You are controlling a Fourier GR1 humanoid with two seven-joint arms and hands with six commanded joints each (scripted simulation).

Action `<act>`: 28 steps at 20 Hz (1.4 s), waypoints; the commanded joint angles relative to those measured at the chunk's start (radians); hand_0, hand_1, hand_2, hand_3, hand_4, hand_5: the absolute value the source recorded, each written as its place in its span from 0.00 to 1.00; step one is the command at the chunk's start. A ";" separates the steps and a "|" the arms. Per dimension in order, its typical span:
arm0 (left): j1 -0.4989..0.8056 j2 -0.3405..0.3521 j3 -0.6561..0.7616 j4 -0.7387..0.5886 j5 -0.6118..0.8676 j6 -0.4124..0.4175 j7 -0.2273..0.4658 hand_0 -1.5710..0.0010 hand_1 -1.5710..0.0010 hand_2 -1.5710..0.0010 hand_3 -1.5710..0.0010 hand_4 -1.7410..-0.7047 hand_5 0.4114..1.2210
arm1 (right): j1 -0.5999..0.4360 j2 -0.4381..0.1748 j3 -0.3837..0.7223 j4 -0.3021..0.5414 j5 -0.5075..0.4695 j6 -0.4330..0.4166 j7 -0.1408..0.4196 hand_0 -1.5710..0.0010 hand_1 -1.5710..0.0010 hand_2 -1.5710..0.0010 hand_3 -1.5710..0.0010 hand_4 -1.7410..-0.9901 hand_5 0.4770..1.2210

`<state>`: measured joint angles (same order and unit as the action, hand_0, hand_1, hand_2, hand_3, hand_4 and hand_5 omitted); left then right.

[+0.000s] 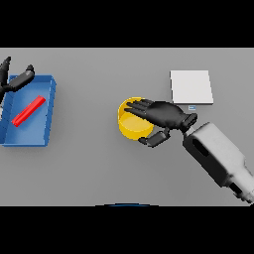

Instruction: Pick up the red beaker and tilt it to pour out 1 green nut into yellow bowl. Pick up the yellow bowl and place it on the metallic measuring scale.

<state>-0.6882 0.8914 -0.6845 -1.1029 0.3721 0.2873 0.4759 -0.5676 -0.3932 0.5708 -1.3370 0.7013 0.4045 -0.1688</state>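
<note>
The yellow bowl [130, 124] stands at the middle of the table. My right hand [166, 115] lies over its right half, with straight fingers reaching across the rim. Its thumb [153, 139] sits spread at the bowl's near wall, so the hand is open. The red beaker [29, 110] lies on its side in the blue tray [47, 111] at the left. My left hand [19, 79] hovers open at the tray's far left corner, apart from the beaker. The pale metallic scale [191, 87] rests beyond my right hand. No green nut shows.
The blue tray has raised walls and takes up the table's left edge. A small display tab [192, 107] juts from the scale's near side, close to my right wrist.
</note>
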 commanded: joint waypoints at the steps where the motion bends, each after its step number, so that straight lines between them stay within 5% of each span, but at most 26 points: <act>1: 0.002 0.004 0.005 0.001 0.004 0.001 -0.001 1.00 1.00 1.00 1.00 0.92 0.39 | -0.004 0.000 0.009 0.024 0.010 -0.008 -0.021 1.00 1.00 1.00 1.00 0.69 0.24; 16: 0.011 0.018 0.007 -0.037 0.005 0.017 0.000 1.00 1.00 1.00 1.00 0.91 0.39 | -0.066 0.024 0.080 0.173 0.054 0.018 -0.089 1.00 1.00 0.99 0.98 0.61 0.32; 20: 0.002 0.020 -0.001 -0.043 -0.001 0.020 0.029 1.00 1.00 1.00 1.00 0.91 0.40 | -0.078 0.055 0.074 0.222 0.045 0.010 -0.088 1.00 0.99 0.95 0.92 0.54 0.43; 24: 0.012 0.022 0.004 -0.045 0.004 0.020 0.010 1.00 1.00 1.00 1.00 0.92 0.39 | -0.072 0.043 0.087 0.193 0.054 0.025 -0.087 0.70 0.76 0.76 0.73 0.35 0.70; 26: 0.008 0.017 0.002 -0.041 0.002 0.022 0.020 1.00 1.00 1.00 1.00 0.92 0.40 | -0.069 0.034 0.088 0.181 0.052 0.038 -0.088 0.50 0.59 0.62 0.47 0.36 0.81; 28: 0.017 0.020 0.005 -0.042 0.005 0.024 0.006 1.00 1.00 1.00 1.00 0.92 0.40 | -0.072 0.036 0.086 0.186 0.044 0.043 -0.088 0.32 0.39 0.40 0.36 0.24 0.88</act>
<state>-0.6712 0.9110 -0.6796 -1.1452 0.3766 0.3112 0.4815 -0.6406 -0.3579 0.6567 -1.1516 0.7436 0.4472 -0.2598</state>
